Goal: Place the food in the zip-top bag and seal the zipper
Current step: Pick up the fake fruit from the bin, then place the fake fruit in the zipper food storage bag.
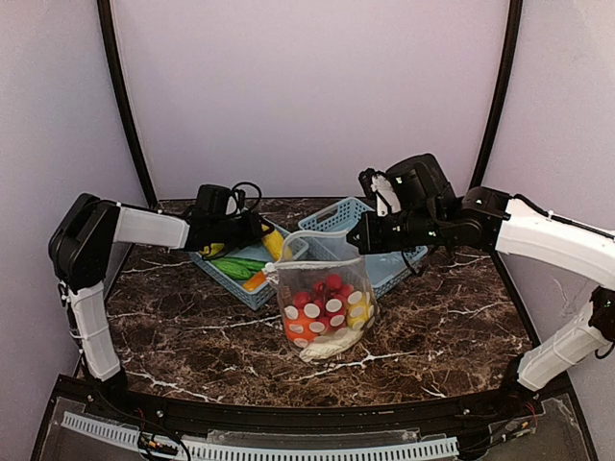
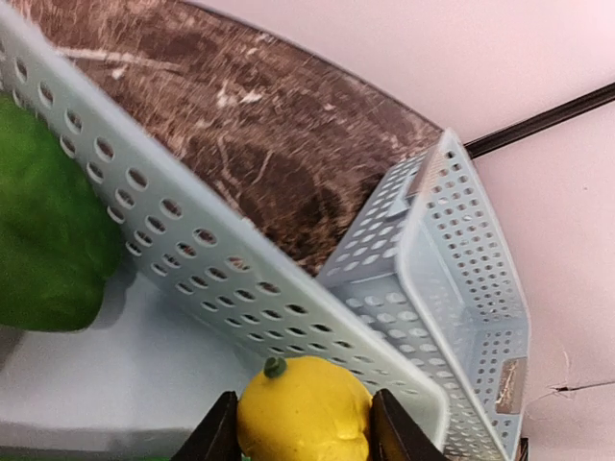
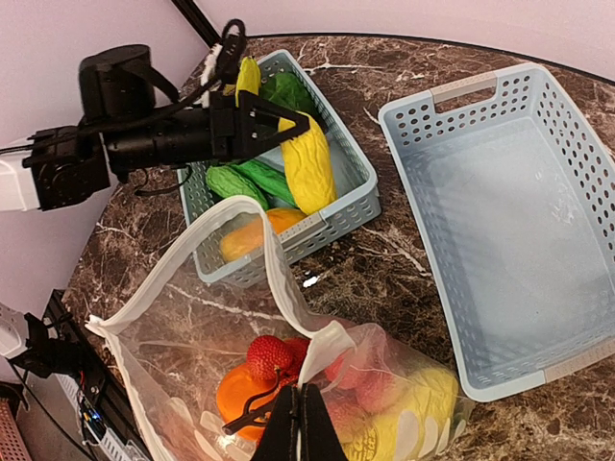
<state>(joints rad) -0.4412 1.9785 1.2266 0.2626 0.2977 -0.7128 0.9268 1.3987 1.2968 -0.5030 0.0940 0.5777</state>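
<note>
The clear polka-dot zip-top bag [image 1: 327, 300] stands open on the table and holds red, orange, yellow and white food. My right gripper [image 1: 357, 237] is shut on the bag's white zipper strip [image 3: 279, 279] and holds the mouth up; the wrist view shows its closed tips [image 3: 306, 411] above a strawberry [image 3: 269, 355] and an orange piece [image 3: 235, 396]. My left gripper [image 1: 264, 236] is shut on a yellow toy fruit [image 2: 303, 415] just above the left basket [image 1: 231, 279]. Green pieces [image 3: 250, 178] and an orange piece [image 3: 252, 232] lie in that basket. No slider tab shows.
An empty light-blue lattice basket [image 3: 519, 221] stands behind and to the right of the bag, and also shows in the left wrist view [image 2: 461, 288]. The left basket's wall [image 2: 192, 250] runs close under my left fingers. Dark marble table, walls at the back and sides.
</note>
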